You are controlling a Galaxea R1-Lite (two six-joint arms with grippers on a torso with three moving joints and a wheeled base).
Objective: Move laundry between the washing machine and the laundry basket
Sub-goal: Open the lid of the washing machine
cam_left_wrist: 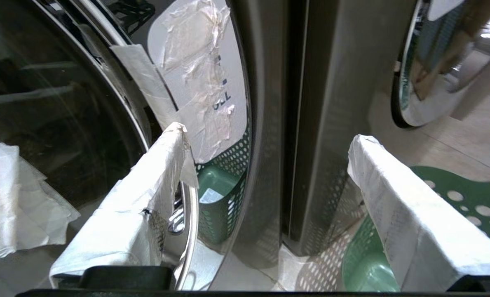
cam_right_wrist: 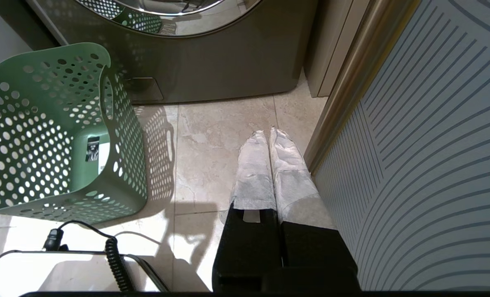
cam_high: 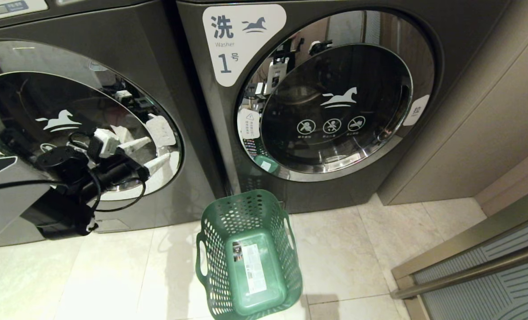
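a: left tool (cam_left_wrist: 269, 152) status?
b: fingers spread wide, nothing in them, up at the closed door of the left washing machine (cam_high: 90, 129).
a: right tool (cam_right_wrist: 269, 136)?
b: pinched shut, empty, low over the floor.
a: laundry basket (cam_high: 215, 262)?
b: empty, on the tiles between both washers.
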